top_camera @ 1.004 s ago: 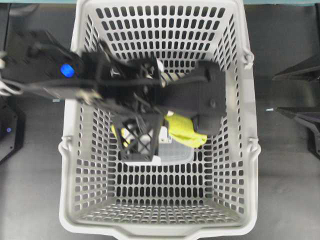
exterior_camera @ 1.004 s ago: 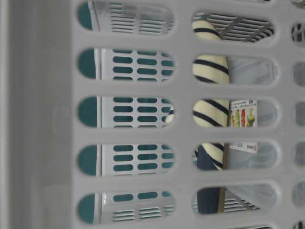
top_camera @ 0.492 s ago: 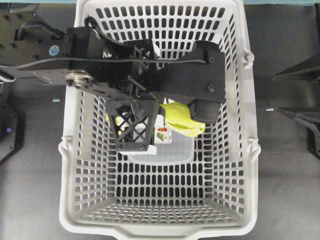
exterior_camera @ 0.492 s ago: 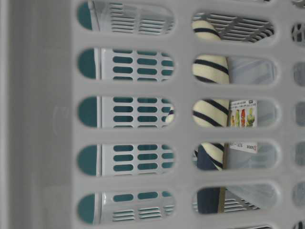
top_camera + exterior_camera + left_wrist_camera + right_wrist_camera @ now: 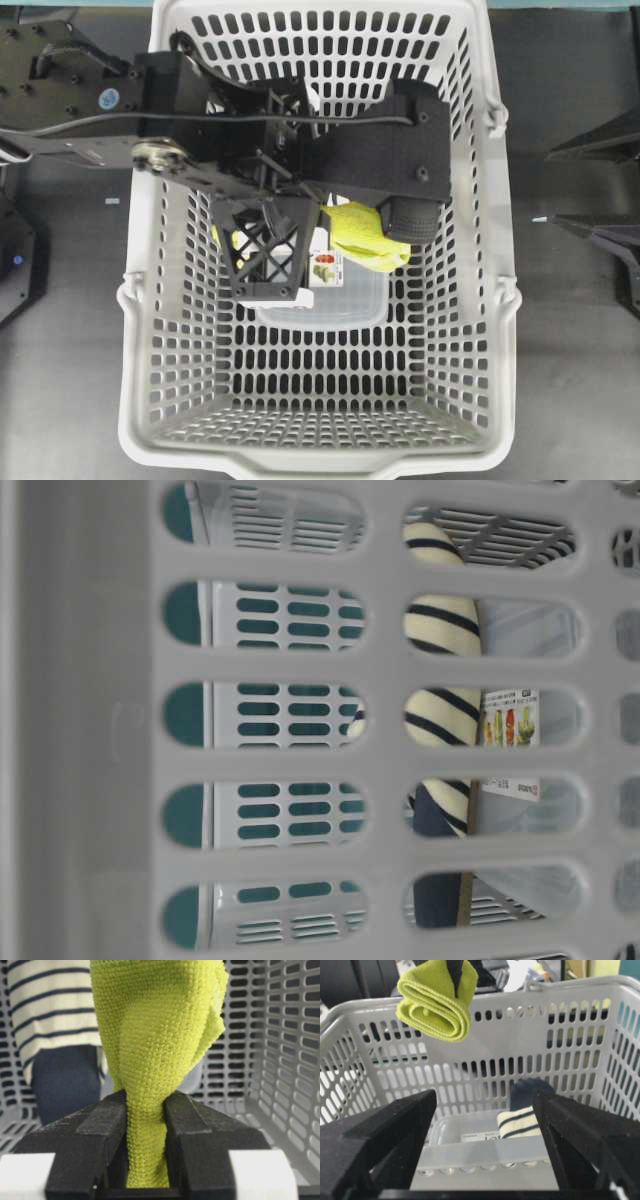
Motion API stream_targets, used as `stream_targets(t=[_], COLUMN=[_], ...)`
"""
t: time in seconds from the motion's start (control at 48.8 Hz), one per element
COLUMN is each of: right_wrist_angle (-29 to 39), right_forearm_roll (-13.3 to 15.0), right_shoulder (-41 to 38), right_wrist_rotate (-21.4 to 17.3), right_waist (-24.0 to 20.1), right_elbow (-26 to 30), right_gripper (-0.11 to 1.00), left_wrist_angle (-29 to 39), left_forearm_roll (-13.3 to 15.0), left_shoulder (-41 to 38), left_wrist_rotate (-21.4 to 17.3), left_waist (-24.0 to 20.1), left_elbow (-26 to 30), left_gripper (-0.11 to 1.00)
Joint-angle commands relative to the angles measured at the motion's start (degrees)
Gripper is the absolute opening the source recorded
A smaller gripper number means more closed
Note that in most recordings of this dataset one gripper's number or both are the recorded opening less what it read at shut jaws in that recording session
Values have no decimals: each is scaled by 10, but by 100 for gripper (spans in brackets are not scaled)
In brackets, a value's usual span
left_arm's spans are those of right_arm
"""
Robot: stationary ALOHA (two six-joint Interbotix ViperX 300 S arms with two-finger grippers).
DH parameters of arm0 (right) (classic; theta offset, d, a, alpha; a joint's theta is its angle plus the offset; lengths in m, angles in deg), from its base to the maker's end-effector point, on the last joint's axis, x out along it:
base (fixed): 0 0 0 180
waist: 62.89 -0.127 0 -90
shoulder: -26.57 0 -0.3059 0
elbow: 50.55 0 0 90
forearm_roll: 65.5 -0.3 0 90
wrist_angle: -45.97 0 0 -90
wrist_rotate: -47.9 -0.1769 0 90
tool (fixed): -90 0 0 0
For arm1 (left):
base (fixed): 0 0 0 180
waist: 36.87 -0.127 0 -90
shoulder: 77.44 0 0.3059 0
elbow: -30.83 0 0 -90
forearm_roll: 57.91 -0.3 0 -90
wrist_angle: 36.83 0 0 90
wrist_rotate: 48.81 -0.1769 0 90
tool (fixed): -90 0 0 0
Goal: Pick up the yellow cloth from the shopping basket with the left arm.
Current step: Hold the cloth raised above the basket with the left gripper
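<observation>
My left gripper [image 5: 145,1125] is clamped on the yellow cloth [image 5: 155,1040]: in the left wrist view both black fingers [image 5: 85,1140] pinch a narrow bunch of it at the bottom centre, and the rest fills the upper middle of the frame. In the right wrist view, the cloth [image 5: 436,1001] hangs folded over in the upper left, level with the rim of the shopping basket [image 5: 580,1025] and clear of its floor. From overhead, my left arm [image 5: 290,150] reaches in from the upper left across the basket [image 5: 480,330], with the cloth [image 5: 365,235] showing just right of centre. Below it lie the striped slipper [image 5: 520,1120] and a clear plastic container [image 5: 465,1132]. My right gripper [image 5: 485,1135] stands wide apart, holding nothing.
</observation>
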Motion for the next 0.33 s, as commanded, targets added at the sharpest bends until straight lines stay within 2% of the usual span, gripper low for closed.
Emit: stream_targets(t=[0.0,0.307], right_wrist_angle=[-5,-6], right_forearm_roll=[-2,-2], right_shoulder=[-3,-1], right_wrist_rotate=[-1,0], right_waist=[0,1], right_elbow=[4,4], right_gripper=[75,75], left_wrist_angle=[-18,-136], left_forearm_roll=[-2,-2], left_shoulder=[42,137], left_wrist_rotate=[0,11], left_waist=[4,4], left_elbow=[-2,-140], left_gripper=[15,15])
